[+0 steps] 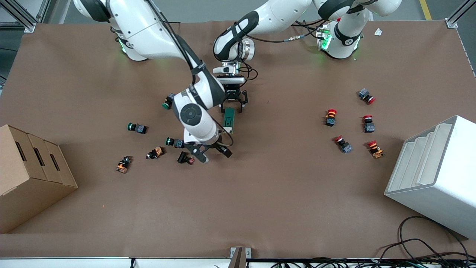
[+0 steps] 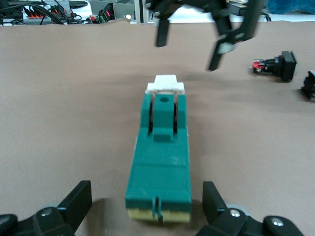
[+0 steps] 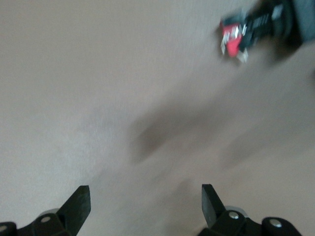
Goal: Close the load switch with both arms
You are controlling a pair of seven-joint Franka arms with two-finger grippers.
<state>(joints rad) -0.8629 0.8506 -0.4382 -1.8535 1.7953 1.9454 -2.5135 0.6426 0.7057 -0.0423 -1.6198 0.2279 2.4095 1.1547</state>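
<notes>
The load switch (image 1: pixel 228 120) is a long dark-green block lying on the brown table, with its white lever end (image 2: pixel 166 84) toward the front camera. My left gripper (image 1: pixel 233 107) is open and low over the switch's other end. In the left wrist view, its fingers (image 2: pixel 81 194) stand either side of the switch (image 2: pixel 160 157) without touching it. My right gripper (image 1: pixel 214 153) is open and empty over bare table just off the lever end. It also shows in the left wrist view (image 2: pixel 197 34). In the right wrist view (image 3: pixel 145 194) only bare table lies between its fingers.
Green (image 1: pixel 137 128), orange (image 1: pixel 155 152) and black-red (image 1: pixel 185 159) push-buttons lie close to the right gripper. The black-red one also shows in the right wrist view (image 3: pixel 248 29). Several red push-buttons (image 1: pixel 331 117) lie toward the left arm's end, by a white rack (image 1: pixel 435 175). A cardboard box (image 1: pixel 29 175) stands at the right arm's end.
</notes>
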